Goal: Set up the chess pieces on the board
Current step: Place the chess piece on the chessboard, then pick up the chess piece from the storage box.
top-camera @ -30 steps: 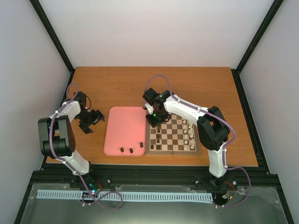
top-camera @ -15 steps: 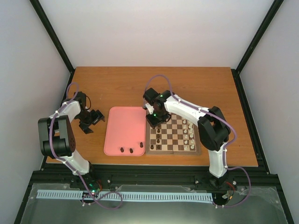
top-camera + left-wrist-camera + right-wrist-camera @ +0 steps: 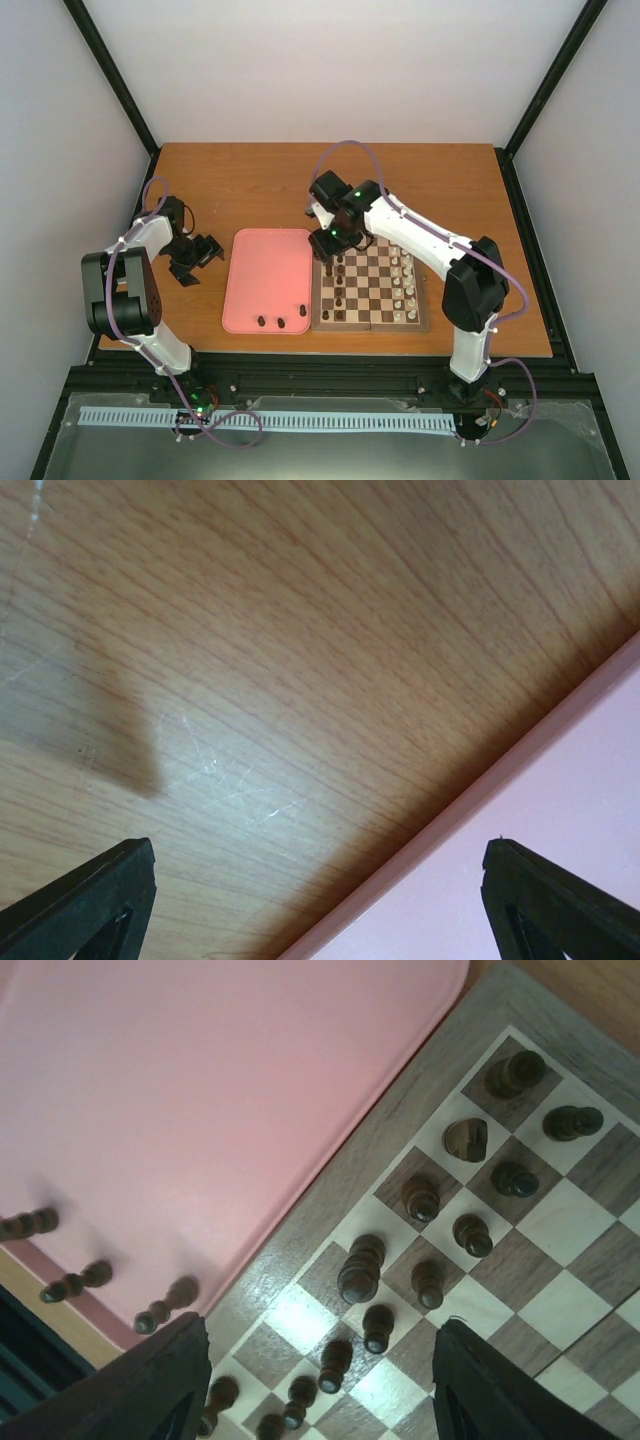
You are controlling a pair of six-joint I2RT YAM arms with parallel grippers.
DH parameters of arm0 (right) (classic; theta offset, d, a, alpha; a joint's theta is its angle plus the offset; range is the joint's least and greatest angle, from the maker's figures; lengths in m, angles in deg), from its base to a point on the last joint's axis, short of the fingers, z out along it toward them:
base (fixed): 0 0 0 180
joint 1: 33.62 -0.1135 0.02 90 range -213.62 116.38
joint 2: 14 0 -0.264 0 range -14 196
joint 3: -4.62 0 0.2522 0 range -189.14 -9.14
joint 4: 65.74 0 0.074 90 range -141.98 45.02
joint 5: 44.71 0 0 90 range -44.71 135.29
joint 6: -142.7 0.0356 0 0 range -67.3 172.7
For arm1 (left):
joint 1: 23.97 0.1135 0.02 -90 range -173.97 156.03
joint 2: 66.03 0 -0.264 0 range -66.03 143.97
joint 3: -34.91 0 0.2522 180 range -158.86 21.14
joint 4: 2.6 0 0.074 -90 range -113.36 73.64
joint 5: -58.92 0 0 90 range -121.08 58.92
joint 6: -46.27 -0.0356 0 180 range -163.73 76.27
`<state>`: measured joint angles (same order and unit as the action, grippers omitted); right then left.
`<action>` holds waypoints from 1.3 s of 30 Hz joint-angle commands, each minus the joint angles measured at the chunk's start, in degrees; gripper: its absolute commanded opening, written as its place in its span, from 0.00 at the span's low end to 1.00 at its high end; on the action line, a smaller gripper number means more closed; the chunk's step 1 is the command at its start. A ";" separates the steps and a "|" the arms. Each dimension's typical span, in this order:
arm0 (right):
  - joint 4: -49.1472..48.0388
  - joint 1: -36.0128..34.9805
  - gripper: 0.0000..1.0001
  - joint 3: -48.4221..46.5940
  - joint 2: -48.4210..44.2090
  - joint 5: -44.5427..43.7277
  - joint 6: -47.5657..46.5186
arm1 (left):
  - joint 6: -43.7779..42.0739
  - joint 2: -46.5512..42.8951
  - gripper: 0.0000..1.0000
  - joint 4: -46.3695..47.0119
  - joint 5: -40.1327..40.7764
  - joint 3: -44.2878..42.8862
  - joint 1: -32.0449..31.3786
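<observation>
We see the right gripper (image 3: 325,1360) over the board (image 3: 330,1175), jaws parted, gripping nothing, chess pieces (image 3: 358,1275) standing beneath; the left gripper (image 3: 318,880) gapes empty above the table (image 3: 250,630) beside the pink tray (image 3: 580,810)

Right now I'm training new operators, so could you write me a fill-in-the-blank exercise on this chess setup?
1. The pink tray holds ___ dark chess pieces.
2. The right gripper hangs above the board with its jaws ___, gripping nothing.
3. As the robot faces it, the tray lies to the ___ of the board.

Missing words: three; open; left.
</observation>
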<state>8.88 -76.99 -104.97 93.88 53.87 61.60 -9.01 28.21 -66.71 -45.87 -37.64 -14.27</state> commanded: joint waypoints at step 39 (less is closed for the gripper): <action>-0.37 -17.03 0.61 3.65 7.64 4.10 4.83 | -0.43 -0.56 1.00 0.78 -0.99 -1.45 0.13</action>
<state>8.95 -93.93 -101.65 99.84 59.10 66.46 -9.01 28.21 -66.34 -46.67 -37.75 -14.27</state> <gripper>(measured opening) 0.611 0.997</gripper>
